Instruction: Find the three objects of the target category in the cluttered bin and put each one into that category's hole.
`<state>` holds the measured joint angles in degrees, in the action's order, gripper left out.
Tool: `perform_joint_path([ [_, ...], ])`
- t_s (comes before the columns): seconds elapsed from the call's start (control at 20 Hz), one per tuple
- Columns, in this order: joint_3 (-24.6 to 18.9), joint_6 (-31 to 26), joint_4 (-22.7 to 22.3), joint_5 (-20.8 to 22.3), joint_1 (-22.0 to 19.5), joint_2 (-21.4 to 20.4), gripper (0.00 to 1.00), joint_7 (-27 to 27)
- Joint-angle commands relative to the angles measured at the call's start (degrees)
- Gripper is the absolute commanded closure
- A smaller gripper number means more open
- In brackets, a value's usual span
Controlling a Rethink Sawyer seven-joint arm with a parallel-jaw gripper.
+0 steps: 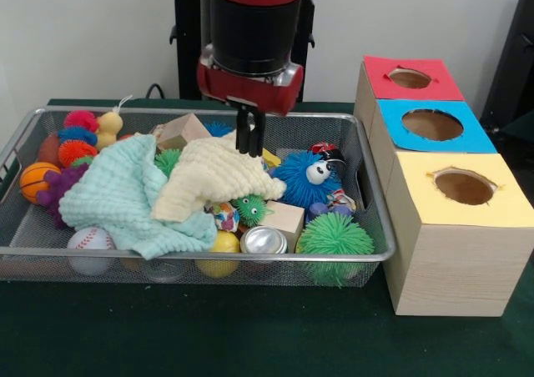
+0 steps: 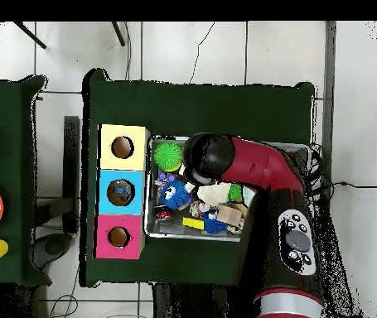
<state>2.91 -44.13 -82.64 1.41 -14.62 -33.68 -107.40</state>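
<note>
A wire mesh bin (image 1: 371, 195) (image 2: 148, 217) holds a jumble of toys. A pale yellow cloth (image 1: 213, 181) and a mint green cloth (image 1: 125, 195) lie over the middle of the pile. My gripper (image 1: 249, 150) hangs over the bin's centre, its fingers pinched together on the raised top of the yellow cloth. Around the cloths sit a blue fuzzy ball with eyes (image 1: 302, 178) (image 2: 173, 195), a green spiky ball (image 1: 334, 239) (image 2: 168, 155), a baseball (image 1: 90, 242), a small basketball (image 1: 37, 179) and a silver can (image 1: 264, 241). In the overhead view the arm hides the gripper.
To the right of the bin in the front view stand three wooden boxes with round holes: yellow-topped (image 1: 463, 189) (image 2: 123, 147), blue-topped (image 1: 432, 125) (image 2: 120, 192) and red-topped (image 1: 409, 78) (image 2: 118, 237). Wooden blocks (image 1: 285, 218), a yellow duck (image 1: 108, 127) and more spiky balls fill the bin.
</note>
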Motion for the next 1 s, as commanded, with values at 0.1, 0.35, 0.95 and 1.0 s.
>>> perform_joint_path([
  [0.1,-4.71,8.47,-9.06,4.42,-5.37,0.28,1.00,3.46],
  [0.35,-5.37,10.47,-8.80,7.39,-7.34,1.19,1.00,5.63],
  [0.95,-2.83,13.61,-7.75,11.61,-2.69,1.68,1.00,-2.37],
  [1.0,-2.33,14.19,-7.68,11.74,-1.96,1.95,1.00,-3.60],
])
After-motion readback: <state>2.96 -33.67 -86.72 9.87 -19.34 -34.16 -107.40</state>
